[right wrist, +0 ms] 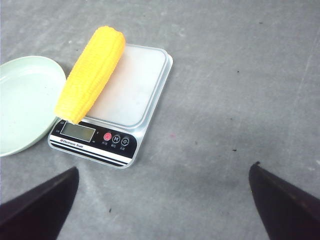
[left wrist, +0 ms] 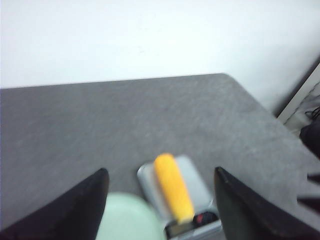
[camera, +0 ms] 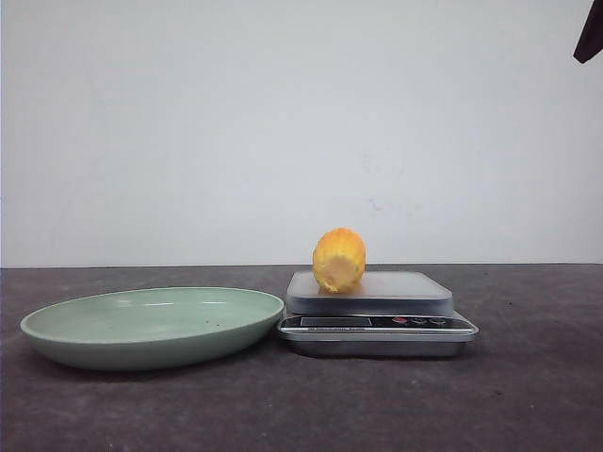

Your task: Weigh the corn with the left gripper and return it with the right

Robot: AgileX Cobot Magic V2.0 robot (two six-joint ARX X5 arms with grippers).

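The yellow-orange corn [camera: 339, 260] lies along the left side of the silver kitchen scale's platform [camera: 377, 294], one end pointing at the front camera. It also shows in the left wrist view [left wrist: 173, 187] and the right wrist view [right wrist: 91, 74]. My left gripper [left wrist: 161, 200] is open and empty, high above the corn and scale; that view is blurred. My right gripper [right wrist: 163, 197] is open and empty, above bare table to the right of the scale [right wrist: 115, 107]. In the front view only a dark bit of the right arm [camera: 591, 36] shows at the top right.
A pale green plate [camera: 151, 325] sits empty just left of the scale, nearly touching it; it also shows in the right wrist view [right wrist: 25, 102]. The table is dark grey felt [camera: 528, 395] against a white wall. The table's far right edge shows in the left wrist view [left wrist: 270, 112].
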